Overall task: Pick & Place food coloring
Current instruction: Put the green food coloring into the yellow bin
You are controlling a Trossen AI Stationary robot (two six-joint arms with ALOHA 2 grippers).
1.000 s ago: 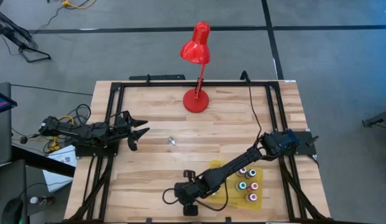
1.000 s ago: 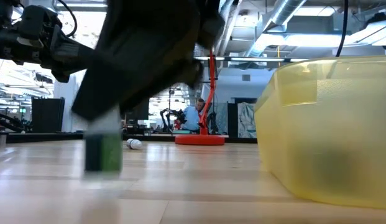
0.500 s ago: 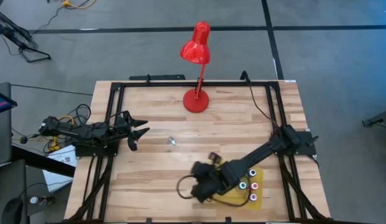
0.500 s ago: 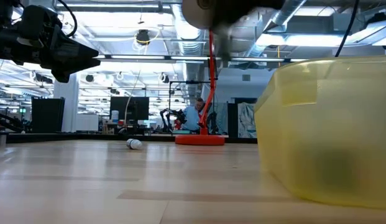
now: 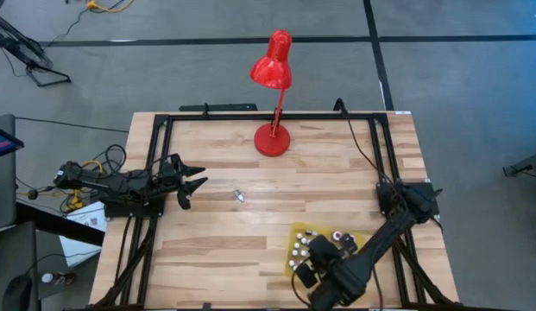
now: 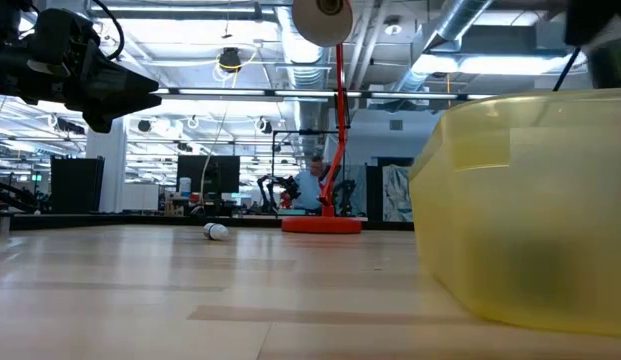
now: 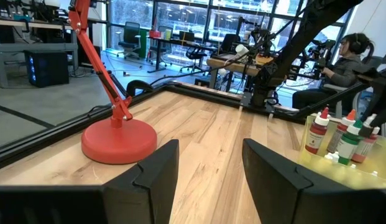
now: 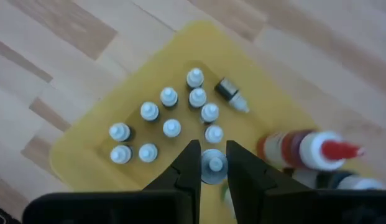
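The right gripper (image 5: 312,263), a second ago low over bare wood at the table's 7 o'clock with a green bottle, now hangs above the yellow tray (image 5: 295,235) at 5 o'clock, its arm folded back toward the near edge. Its fingers (image 8: 188,167) pinch a pale-capped food coloring bottle (image 8: 214,163), seen cap-on from the right wrist view. That view looks into the tray: a cluster of small white-capped vials (image 8: 170,128) standing upright, one dark vial (image 8: 230,92) lying on its side, and taller bottles with red caps at the edge of the picture. The left wrist view shows food coloring bottles (image 7: 317,130) in red and green standing in the tray, which the low view shows only as a translucent yellow wall. The left gripper (image 5: 196,182) waits at 9 o'clock, fingers spread, holding nothing. A small white object (image 5: 238,195) lies mid-table; the red lamp (image 5: 272,138) stands at 12 o'clock
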